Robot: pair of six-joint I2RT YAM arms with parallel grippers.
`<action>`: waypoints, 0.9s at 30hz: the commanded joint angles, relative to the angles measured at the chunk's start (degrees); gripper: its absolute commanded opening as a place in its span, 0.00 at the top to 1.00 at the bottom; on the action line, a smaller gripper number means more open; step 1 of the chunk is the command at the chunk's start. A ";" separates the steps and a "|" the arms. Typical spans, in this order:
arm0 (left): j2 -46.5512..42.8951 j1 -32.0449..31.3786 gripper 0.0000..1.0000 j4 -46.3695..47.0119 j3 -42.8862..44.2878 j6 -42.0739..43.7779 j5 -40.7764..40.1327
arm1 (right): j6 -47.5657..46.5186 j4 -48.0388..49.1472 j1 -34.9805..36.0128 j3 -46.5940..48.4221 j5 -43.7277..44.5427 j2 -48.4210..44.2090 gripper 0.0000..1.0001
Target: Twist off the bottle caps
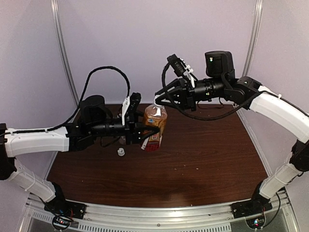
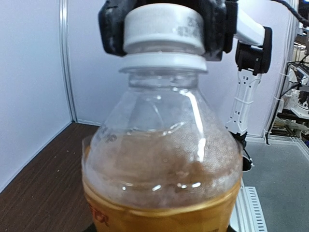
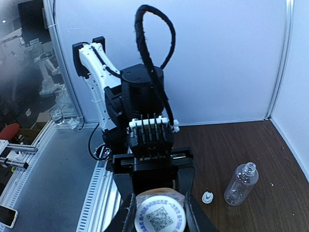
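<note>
My left claw [image 1: 141, 131] is clamped around the amber bottle [image 1: 155, 121] near the middle of the table's [image 1: 207, 164] far edge. My right claw [image 1: 160, 99] is closed tight on its white cap [image 2: 164, 29]. A loose cap [image 1: 120, 152] lies near the clear bottle [image 3: 240, 183].

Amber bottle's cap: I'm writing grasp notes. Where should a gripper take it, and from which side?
Pinch the white cap across its round side wall, coming down over its top: the wider collar beneath leaves only that wall free.
</note>
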 commanded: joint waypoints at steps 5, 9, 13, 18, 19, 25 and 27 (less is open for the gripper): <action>0.32 -0.30 0.82 9.02 -0.22 -1.03 12.03 | -15.42 -14.30 -0.57 7.57 -19.08 4.67 0.79; 0.38 -0.31 0.82 8.77 -0.13 -1.09 11.92 | -14.97 -14.51 -1.31 8.11 -19.33 5.26 0.73; 0.03 -0.31 0.82 6.78 0.07 -0.15 8.86 | -11.54 -12.45 -1.43 7.74 -16.27 4.97 0.67; -0.15 -0.30 0.82 2.63 0.82 1.91 2.27 | -4.68 -7.47 -1.36 5.56 -8.60 2.96 0.44; -0.21 -0.31 0.82 1.97 0.91 2.27 1.14 | -3.43 -6.58 -1.38 5.11 -7.74 2.51 0.40; 0.10 -0.29 0.82 -0.34 1.19 3.61 -3.91 | 5.45 -2.79 -1.32 4.03 -0.04 0.43 0.29; 0.27 -0.31 0.82 -0.79 1.28 3.64 -5.22 | 9.86 -1.69 -1.32 3.93 3.70 0.03 0.26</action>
